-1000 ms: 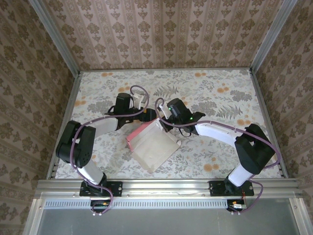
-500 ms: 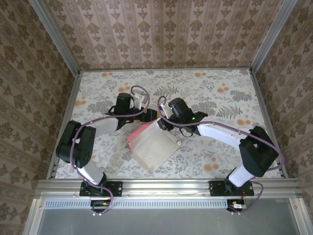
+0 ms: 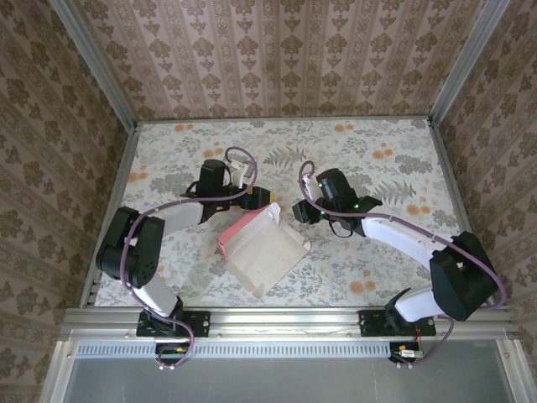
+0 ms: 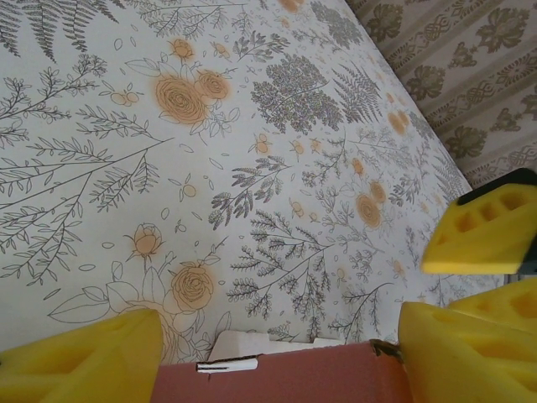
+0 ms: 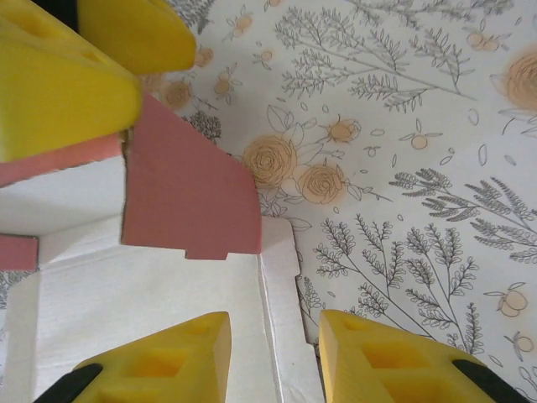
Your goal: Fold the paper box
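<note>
The paper box (image 3: 260,252) lies open at the table's middle, salmon-pink outside and whitish inside (image 5: 151,277). One pink flap (image 5: 189,193) stands up at its far end. My left gripper (image 3: 267,200) is at the box's far corner, open, and a pink wall (image 4: 285,374) spans the gap between its yellow fingers (image 4: 84,361). It is the same left gripper (image 4: 281,323) in the wrist view. My right gripper (image 3: 299,211) hovers just right of the box, open. In its own view the right gripper (image 5: 274,323) straddles a white side flap (image 5: 281,277) without touching it.
The table (image 3: 377,159) has a floral cloth, with free room to the right and at the back. Patterned walls close in three sides. A metal rail (image 3: 285,319) runs along the near edge by the arm bases.
My right gripper has opened, let go of the box's far edge and drawn back to the right. The left arm and the box have stayed put.
</note>
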`<state>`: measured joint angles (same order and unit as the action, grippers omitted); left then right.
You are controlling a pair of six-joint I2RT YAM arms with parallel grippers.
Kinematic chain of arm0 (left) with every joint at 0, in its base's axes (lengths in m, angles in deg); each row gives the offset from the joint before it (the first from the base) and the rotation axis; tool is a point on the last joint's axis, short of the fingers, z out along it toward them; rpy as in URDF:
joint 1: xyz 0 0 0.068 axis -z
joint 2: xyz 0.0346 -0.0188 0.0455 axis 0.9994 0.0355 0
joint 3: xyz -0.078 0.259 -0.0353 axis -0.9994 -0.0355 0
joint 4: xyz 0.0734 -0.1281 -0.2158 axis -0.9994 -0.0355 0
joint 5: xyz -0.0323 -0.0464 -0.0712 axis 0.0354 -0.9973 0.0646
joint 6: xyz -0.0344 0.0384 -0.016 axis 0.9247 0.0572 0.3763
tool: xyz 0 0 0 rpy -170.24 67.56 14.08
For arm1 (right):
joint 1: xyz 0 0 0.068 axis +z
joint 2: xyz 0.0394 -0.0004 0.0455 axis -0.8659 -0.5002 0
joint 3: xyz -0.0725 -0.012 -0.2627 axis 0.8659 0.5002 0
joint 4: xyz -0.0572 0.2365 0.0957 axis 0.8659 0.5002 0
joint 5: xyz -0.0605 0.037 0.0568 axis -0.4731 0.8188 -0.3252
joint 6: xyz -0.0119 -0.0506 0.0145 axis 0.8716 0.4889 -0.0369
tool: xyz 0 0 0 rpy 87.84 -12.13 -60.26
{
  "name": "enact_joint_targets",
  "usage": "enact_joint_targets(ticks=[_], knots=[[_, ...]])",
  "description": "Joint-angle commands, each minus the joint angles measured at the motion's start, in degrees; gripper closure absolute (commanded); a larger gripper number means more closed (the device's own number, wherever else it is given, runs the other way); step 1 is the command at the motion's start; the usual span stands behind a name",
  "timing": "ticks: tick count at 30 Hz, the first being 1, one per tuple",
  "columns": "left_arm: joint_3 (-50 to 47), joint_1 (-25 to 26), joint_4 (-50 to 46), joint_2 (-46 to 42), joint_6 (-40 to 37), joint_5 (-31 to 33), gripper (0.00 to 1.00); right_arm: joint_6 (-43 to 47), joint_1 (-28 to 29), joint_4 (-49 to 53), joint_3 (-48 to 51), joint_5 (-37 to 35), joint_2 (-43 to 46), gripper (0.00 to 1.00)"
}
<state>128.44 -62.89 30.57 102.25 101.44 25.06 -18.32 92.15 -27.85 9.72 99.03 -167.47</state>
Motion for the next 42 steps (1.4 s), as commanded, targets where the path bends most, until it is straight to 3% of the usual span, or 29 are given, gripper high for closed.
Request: enact_joint_targets(ticks=[1,21,35,42], knots=[[0.63,0.2,-0.67,1.35,-0.99,-0.76,0.27,-2.26,0.27,-4.08,1.05,1.74,-2.55,0.65],[1.41,-0.26,-1.71,1.88,-1.0,-0.86,0.27,-2.83,3.35,-9.4,-3.21,4.11,-11.89,0.63],[3.07,-1.44,-1.85,3.59,0.06,-4.79,0.26,-0.81,4.88,-8.33,-7.14,3.99,-14.36,0.59],[5.2,-1.93,-2.79,5.52,0.09,-8.94,0.26,0.92,6.03,-9.3,-8.49,-0.19,-16.76,0.58]])
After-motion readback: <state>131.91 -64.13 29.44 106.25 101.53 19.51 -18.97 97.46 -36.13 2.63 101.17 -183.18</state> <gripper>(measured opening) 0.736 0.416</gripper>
